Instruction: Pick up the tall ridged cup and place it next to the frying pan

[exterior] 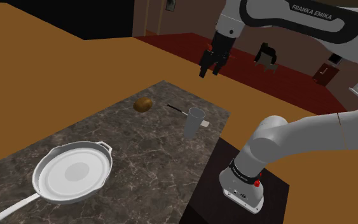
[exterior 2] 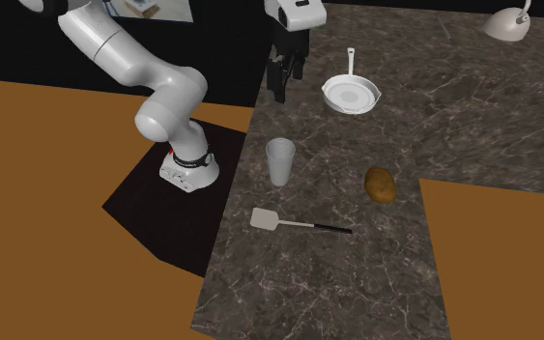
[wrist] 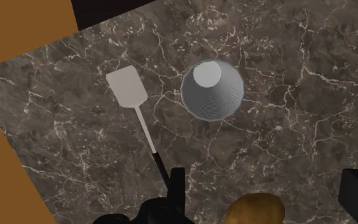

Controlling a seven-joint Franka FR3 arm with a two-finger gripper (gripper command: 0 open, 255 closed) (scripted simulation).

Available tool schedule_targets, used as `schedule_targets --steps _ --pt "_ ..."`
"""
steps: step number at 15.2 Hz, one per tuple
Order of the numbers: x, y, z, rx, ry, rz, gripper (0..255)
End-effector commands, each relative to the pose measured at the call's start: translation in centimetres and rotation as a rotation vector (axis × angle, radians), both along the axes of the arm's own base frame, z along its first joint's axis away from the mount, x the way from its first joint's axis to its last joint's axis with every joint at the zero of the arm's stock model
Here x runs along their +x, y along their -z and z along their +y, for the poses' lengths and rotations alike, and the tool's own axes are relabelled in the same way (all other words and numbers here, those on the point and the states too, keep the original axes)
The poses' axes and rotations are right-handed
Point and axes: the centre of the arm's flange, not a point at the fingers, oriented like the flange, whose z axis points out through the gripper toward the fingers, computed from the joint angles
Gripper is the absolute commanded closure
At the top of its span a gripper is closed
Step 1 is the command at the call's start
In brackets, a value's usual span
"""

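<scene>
Shoulder view, left to right: pan (exterior: 72, 173), pale grey, long handle running to the picture's lower left corner, flat on the dark veined counter (exterior: 107, 137), its bare bottom showing. Potato (exterior: 144, 104), brown, near the counter's far edge. Spatula (exterior: 176, 109), dark handle and pale head, the head partly behind the cup. Cup (exterior: 194, 122), upright near the counter's edge on the stand's side, well apart from the pan. Gripper (exterior: 210, 65), black, hanging high above the counter beyond the cup, holding nothing. Arm (exterior: 311, 19), white. Stand (exterior: 206, 191), a black box. Second exterior view, left to right: arm (exterior 2: 115, 43) rising from the stand (exterior 2: 154, 217); spatula (exterior 2: 289, 223) lying whole on the counter (exterior 2: 453, 106), nearest the camera; cup (exterior 2: 280, 160) just beyond its head; gripper (exterior 2: 284, 77) over the counter's edge; pan (exterior 2: 349, 95) farther back; potato (exterior 2: 380, 184); a white domed object (exterior 2: 504, 23) at the far right corner. Wrist view, from above: spatula (wrist: 128, 88) beside the cup (wrist: 212, 89) and not touching it; potato (wrist: 255, 213) at the frame's edge; gripper (wrist: 266, 181) with its fingers (wrist: 174, 188) set wide apart, clasping nothing, the counter (wrist: 285, 127) far below. Cup, appearance: tall, pale grey-white, wide at the mouth and narrowing to the base; the side views give a smooth-looking wall, the wrist view gives fine close rings down the inside to a small pale round bottom. Contents: cup and pan each show bare inner surfaces.
</scene>
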Motion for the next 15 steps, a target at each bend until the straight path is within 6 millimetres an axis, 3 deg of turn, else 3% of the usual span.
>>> schedule_targets --steps 1,15 --pt "0.0 0.0 0.0 0.0 0.0 0.0 0" --pt "-1.1 17.7 -6.3 0.103 0.249 0.072 0"
